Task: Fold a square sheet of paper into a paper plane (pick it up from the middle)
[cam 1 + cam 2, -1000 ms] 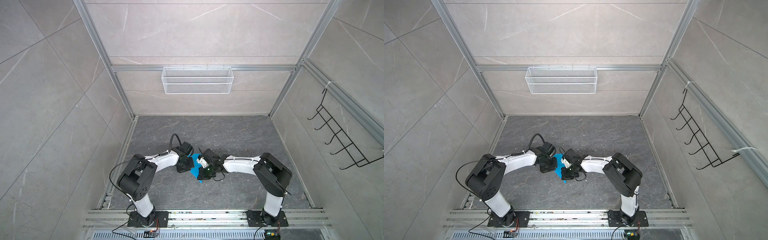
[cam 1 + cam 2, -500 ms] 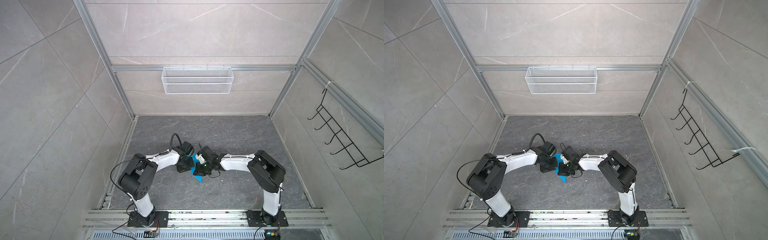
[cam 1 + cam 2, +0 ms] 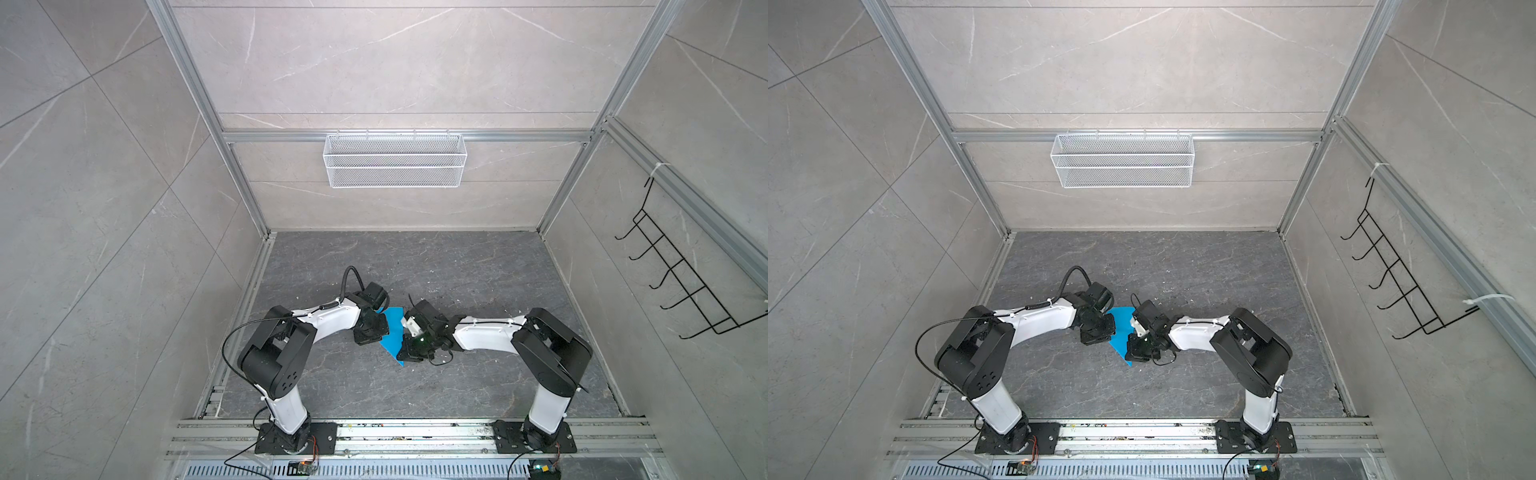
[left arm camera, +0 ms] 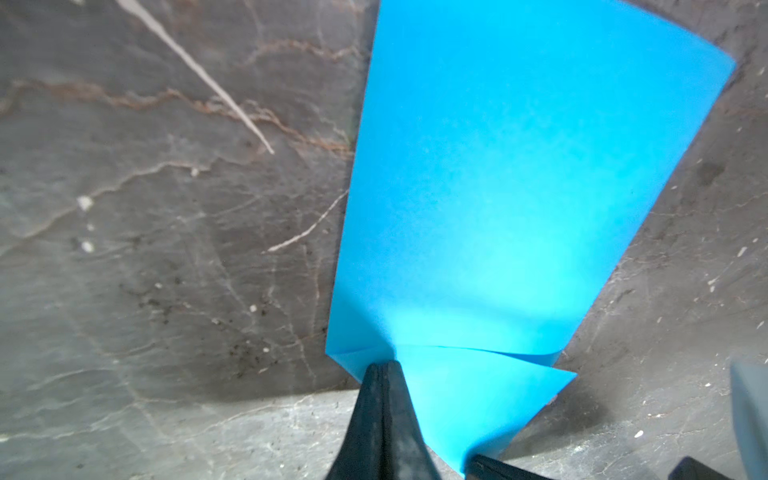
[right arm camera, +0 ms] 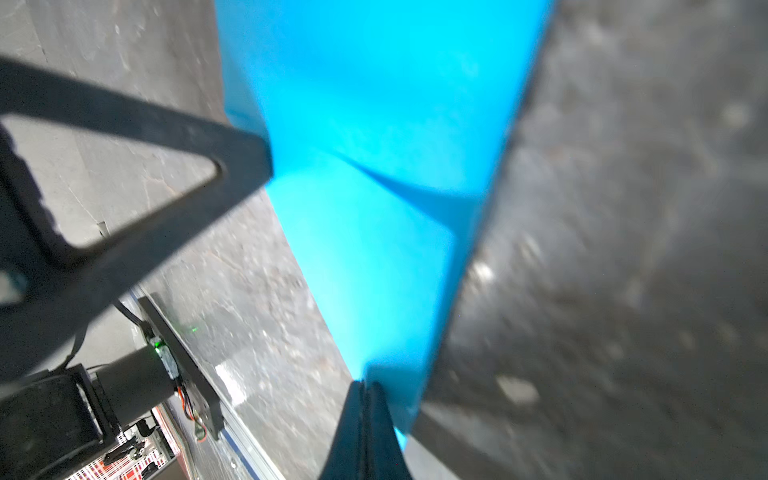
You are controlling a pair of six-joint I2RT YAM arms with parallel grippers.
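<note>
In both top views the part-folded sheet of paper (image 3: 394, 332) (image 3: 1121, 328) is seen on the tabletop (image 3: 498, 270). In the left wrist view the left gripper (image 4: 381, 368) is clenched at the paper's edge. In the right wrist view the right gripper (image 5: 365, 384) is clenched at its narrow tip.

The thin folded sheet of paper (image 3: 394, 332) is plain bright blue. The stone-look floor (image 3: 457, 266) is dark grey with pale and rusty veins and white specks. The wall tiles (image 3: 395, 75) are light grey, white-veined. The far mesh basket (image 3: 395, 166) is white, and the wire hook rack (image 3: 685, 286) on the right is black. The left arm (image 3: 332, 320) and right arm (image 3: 486, 336) are white with black joints.
</note>
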